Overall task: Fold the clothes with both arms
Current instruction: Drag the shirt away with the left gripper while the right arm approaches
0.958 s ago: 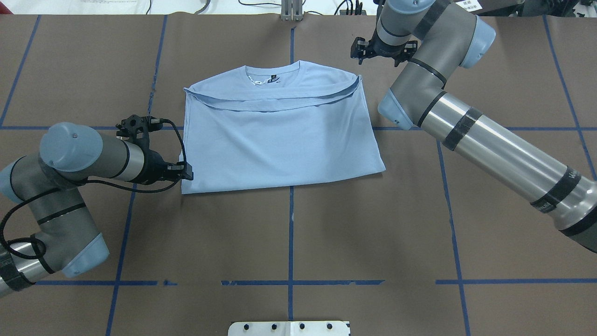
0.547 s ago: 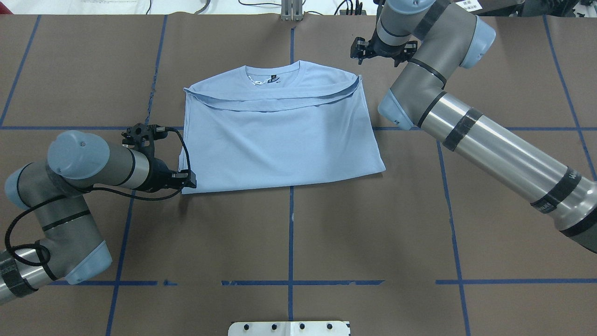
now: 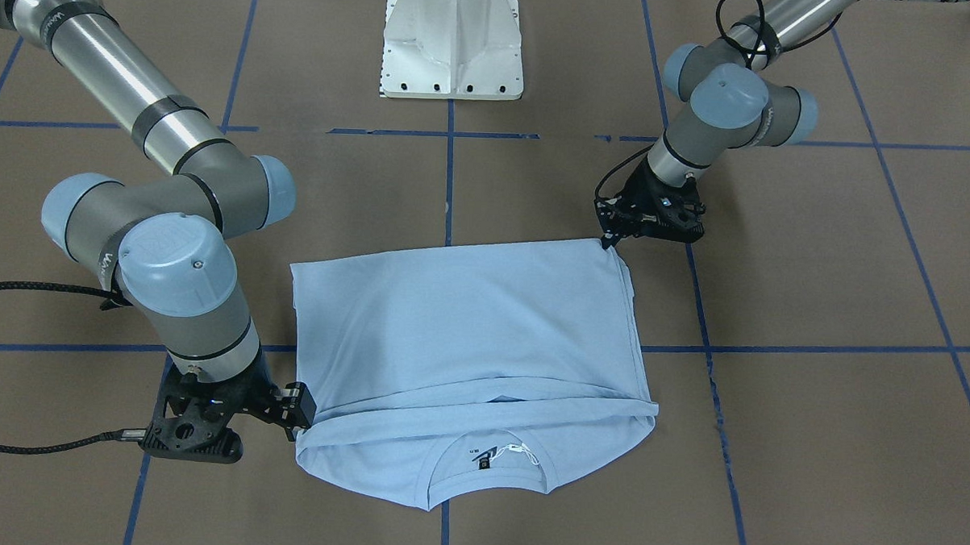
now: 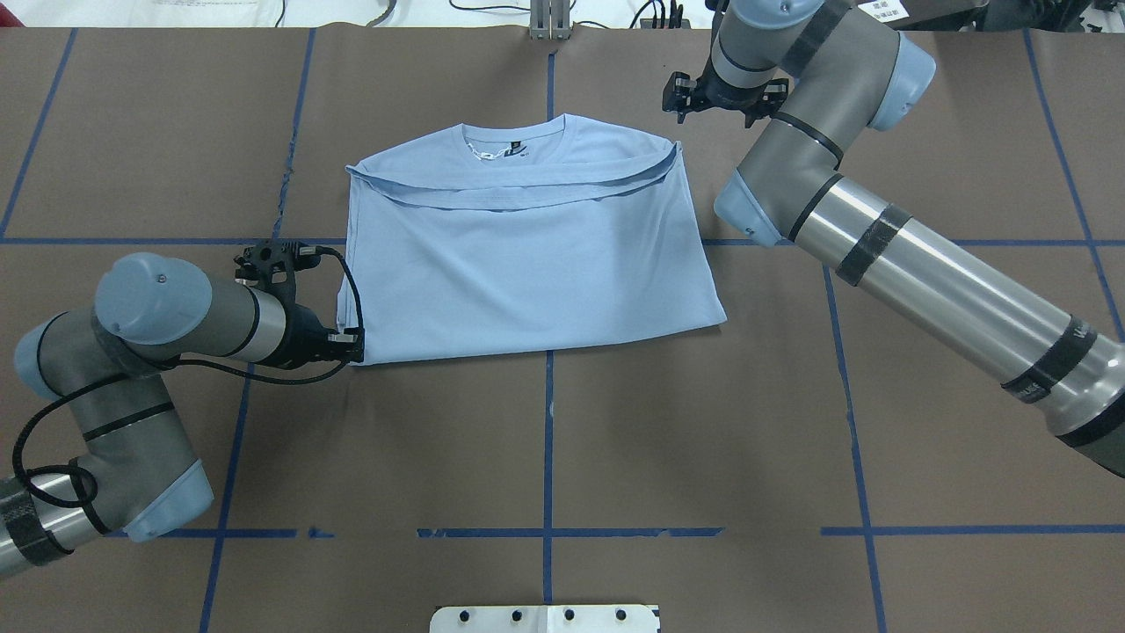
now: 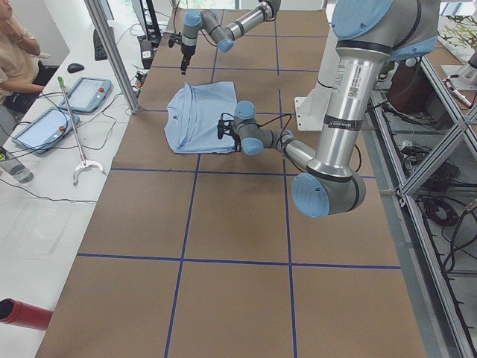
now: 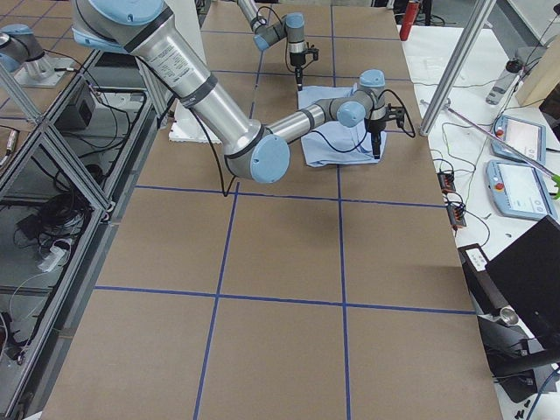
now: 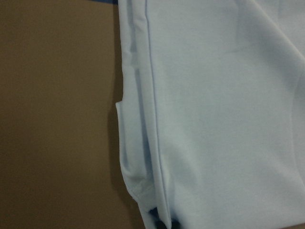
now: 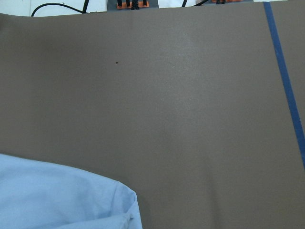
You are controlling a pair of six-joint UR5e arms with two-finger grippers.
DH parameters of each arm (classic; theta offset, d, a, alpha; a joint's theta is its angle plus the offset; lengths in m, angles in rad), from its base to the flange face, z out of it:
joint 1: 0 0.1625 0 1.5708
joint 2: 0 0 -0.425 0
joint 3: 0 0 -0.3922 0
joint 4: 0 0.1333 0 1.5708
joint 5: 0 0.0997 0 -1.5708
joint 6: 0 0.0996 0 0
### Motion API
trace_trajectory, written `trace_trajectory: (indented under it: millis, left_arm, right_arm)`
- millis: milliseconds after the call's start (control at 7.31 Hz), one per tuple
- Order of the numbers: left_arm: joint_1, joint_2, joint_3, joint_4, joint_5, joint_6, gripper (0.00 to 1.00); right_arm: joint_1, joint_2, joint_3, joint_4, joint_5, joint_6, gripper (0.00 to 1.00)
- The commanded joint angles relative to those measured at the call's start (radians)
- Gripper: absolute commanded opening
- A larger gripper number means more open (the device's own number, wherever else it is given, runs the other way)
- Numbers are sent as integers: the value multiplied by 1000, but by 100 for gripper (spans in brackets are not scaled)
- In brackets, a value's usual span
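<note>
A light blue short-sleeved T-shirt (image 4: 527, 264), folded to a rough rectangle with its ribbed collar (image 4: 514, 132) at its far edge, lies flat on a brown matte surface (image 4: 545, 457) gridded with blue tape lines (image 4: 547, 422). The left arm's black pincer (image 4: 353, 345) touches the shirt's near left corner, and the right arm's black pincer (image 3: 197, 440) hangs beside its far right shoulder; the left one is nearly closed and the right one is wide open. Past the collar, a white side surface (image 5: 45, 194) holds tablet-like screens (image 5: 88, 93).

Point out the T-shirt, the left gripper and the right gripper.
T-shirt (image 4: 527, 281), overhead view, middle of the folded cloth.
Left gripper (image 4: 352, 345), overhead view, fingertips at the shirt's corner.
Right gripper (image 3: 301, 415), front-facing view, fingertips by the shirt's shoulder.
</note>
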Motion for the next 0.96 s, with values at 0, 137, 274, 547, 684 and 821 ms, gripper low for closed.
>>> trace_trajectory:
  millis: [0, 137, 274, 547, 684, 821]
  left_arm:
    - [-36, 39, -14, 7, 0, 128, 0]
    - [-112, 44, 15, 11, 0, 244, 0]
    - [-197, 32, 91, 11, -1, 363, 0]
    - [-352, -134, 349, 11, -1, 542, 0]
    - [-393, -245, 514, -1, 2, 578, 0]
    - [-409, -357, 644, 0, 70, 609, 0]
  right_arm:
    - [-2, -2, 0, 0, -1, 2, 100]
    - [-4, 0, 0, 2, -1, 5, 100]
    - [-5, 0, 0, 2, -1, 6, 100]
    - [-5, 1, 0, 2, -1, 6, 100]
    - [-7, 0, 9, 2, -2, 8, 100]
    - [-7, 0, 20, 2, -1, 10, 100]
